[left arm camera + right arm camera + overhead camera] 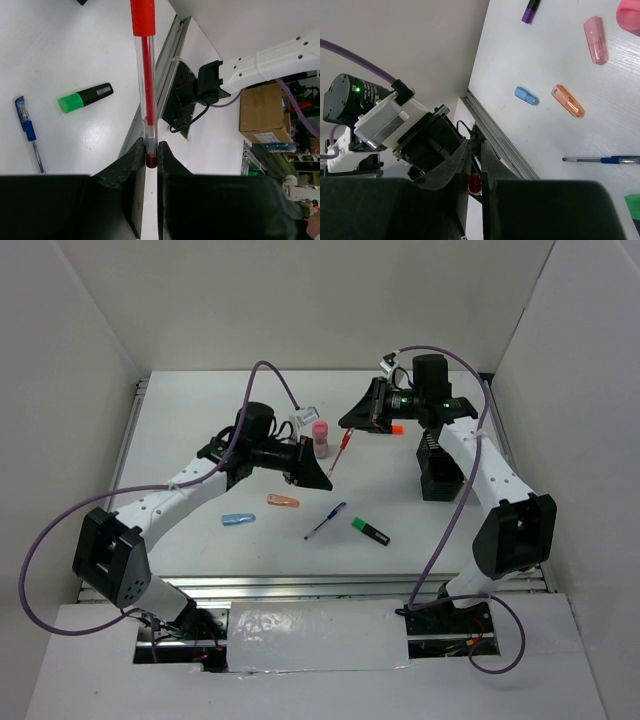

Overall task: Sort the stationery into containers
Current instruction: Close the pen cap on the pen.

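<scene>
Top view: the two arms meet near the table's middle. The left claw point(326, 476) and right claw point(346, 427) each clench one end of the single slim red pen point(341, 451), which slants from 7 to 1 o'clock. One pink-capped cylinder point(320, 436) stands at the pen's 10 o'clock. One square black mesh cup point(440, 470) sits at its 3 o'clock. Nearer lie one blue cap point(238, 519), one orange cap point(283, 501), one blue pen point(325, 521) and one green highlighter point(371, 531).

Left wrist: black fingers point(131, 165) pinch the clear barrel's red end, with the highlighter and blue pen at 9 o'clock.

Right wrist: the fingers are pressed close with a red bit between them. Three glossy translucent caps lie at 1 o'clock, the third a pink cap point(596, 40).
</scene>
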`<action>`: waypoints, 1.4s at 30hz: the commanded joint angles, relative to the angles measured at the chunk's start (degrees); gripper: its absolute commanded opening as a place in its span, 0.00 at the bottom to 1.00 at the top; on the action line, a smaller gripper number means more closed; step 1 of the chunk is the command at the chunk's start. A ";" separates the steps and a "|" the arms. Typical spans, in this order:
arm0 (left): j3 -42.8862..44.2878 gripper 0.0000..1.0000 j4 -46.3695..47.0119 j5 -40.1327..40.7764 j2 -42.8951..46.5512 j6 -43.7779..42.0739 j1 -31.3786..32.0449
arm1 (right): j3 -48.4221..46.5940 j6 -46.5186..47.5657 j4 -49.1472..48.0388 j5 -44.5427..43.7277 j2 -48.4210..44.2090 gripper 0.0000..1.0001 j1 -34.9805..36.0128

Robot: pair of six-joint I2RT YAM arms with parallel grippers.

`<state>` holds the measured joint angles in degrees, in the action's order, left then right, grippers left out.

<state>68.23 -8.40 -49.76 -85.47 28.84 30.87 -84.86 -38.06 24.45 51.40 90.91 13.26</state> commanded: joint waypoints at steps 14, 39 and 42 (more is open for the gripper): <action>-0.55 0.00 11.65 0.98 0.74 7.81 -0.28 | 0.83 1.50 -0.98 -2.97 -1.18 0.00 6.08; -0.64 0.00 22.38 7.04 2.24 14.14 -2.92 | 3.91 0.18 -2.03 -2.88 -2.14 0.00 7.31; 0.32 0.00 22.03 7.13 1.80 12.91 -2.92 | 4.52 0.18 -1.95 -2.62 -2.23 0.00 7.57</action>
<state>63.75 1.28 -48.77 -85.32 42.26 29.65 -82.81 -38.33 17.10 43.16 90.85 17.12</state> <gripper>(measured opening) 0.229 0.164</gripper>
